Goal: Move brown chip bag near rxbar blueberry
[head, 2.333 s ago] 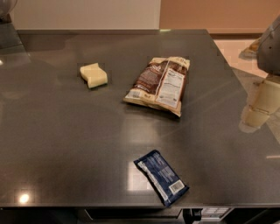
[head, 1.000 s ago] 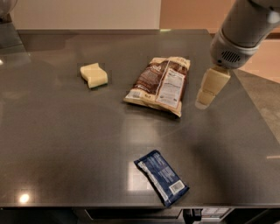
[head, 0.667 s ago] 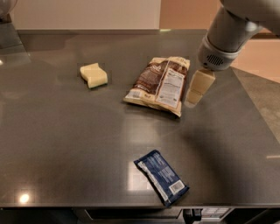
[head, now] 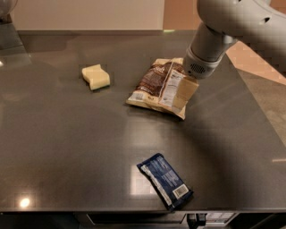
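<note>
The brown chip bag (head: 156,87) lies flat on the dark table (head: 67,143), right of centre, its white label panel facing up. The rxbar blueberry (head: 164,180), a small dark-blue bar with a white barcode patch, lies near the table's front edge, well apart from the bag. My gripper (head: 184,95) hangs from the pale arm (head: 223,31) coming in from the upper right. It is over the right edge of the bag, close to its surface.
A pale yellow sponge block (head: 95,77) sits on the table to the left of the bag. The table's right edge borders a tan floor (head: 263,85). A pale wall (head: 89,13) runs behind the table's far edge.
The arm has swung in from the right and the gripper has moved left and down, from beside the bag to over its right edge. The bag, bar and sponge have not moved.
</note>
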